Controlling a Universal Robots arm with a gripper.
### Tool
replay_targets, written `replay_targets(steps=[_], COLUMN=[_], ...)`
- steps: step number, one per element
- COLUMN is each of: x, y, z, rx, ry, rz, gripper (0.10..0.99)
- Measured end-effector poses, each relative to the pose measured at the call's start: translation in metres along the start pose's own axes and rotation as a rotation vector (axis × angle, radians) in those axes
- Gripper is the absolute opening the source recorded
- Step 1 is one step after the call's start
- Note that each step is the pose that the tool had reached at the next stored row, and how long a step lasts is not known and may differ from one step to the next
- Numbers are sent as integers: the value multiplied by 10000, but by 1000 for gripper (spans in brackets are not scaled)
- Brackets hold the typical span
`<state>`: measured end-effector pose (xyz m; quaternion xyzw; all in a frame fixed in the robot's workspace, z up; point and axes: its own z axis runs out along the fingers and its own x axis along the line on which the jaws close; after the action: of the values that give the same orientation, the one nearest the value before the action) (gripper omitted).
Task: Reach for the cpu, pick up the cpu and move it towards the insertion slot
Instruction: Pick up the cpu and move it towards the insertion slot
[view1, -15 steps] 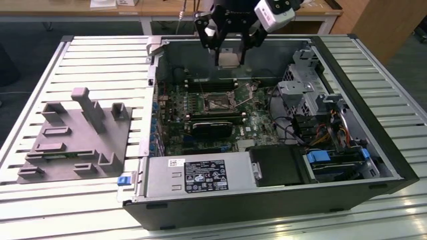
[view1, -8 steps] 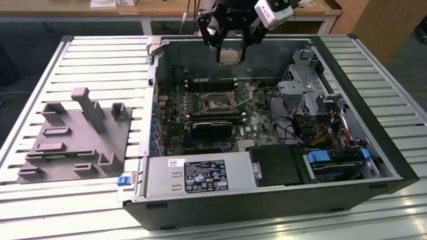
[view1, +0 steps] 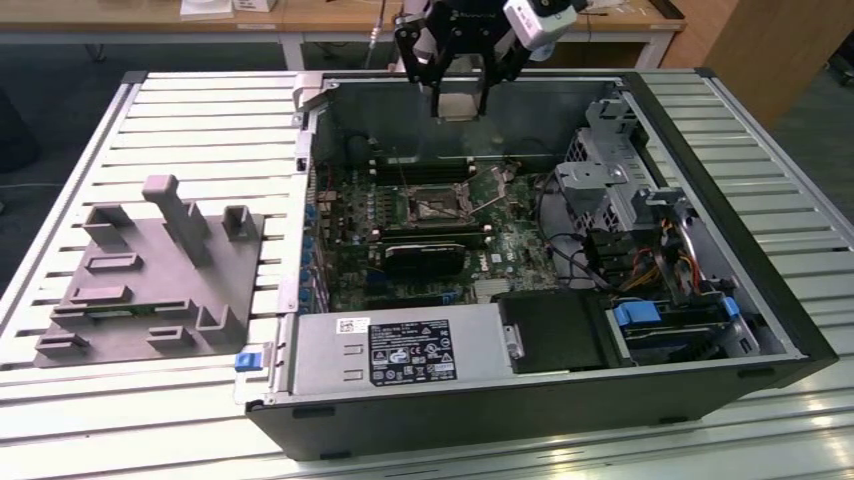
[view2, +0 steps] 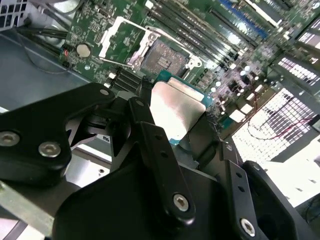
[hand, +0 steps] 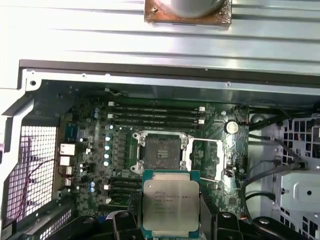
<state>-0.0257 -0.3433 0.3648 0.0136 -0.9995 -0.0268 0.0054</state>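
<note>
Progress: pickup done, carry ongoing | gripper (view1: 461, 100) pinching the cpu (hand: 170, 205) | cpu held above the open computer case (view1: 694, 330), not yet at the insertion slot (hand: 161, 151)

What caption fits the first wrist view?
Gripper holding the cpu above the open socket on the motherboard.

A workshop or lab: an opened computer case (view1: 534, 300) lies on a slatted metal workbench (view1: 200, 110), beside a grey plastic fixture (view1: 147, 280), wooden desks (view1: 320, 15) behind
</note>
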Motion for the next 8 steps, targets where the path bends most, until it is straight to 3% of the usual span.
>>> replay_targets(steps=[8], x=[-5], y=[10], z=[15], rx=[0], ry=[0], rz=[0], gripper=[541])
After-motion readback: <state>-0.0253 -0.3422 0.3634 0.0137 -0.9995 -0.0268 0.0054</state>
